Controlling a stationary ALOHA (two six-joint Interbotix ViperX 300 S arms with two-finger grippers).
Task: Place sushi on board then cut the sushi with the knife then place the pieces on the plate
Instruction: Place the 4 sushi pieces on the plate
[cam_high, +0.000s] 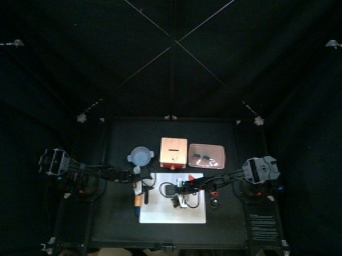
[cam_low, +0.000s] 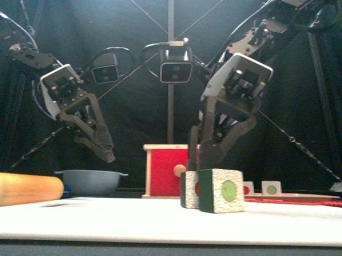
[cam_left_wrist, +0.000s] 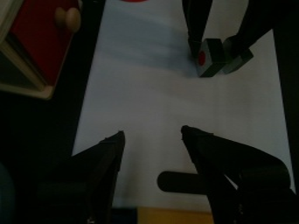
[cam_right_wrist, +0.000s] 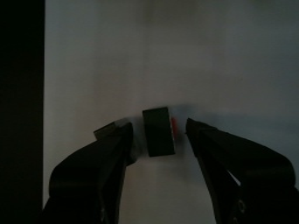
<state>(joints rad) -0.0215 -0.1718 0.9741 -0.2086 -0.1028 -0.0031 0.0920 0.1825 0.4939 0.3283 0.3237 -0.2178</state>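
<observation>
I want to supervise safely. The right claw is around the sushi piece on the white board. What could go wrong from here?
1. The sushi piece stands on its edge between the open jaws of the right claw and seems closer to one jaw. Closing could push it aside or tip it over.
2. The left claw hangs open over the same white board, near the right arm. The arms might collide if both move.
</observation>
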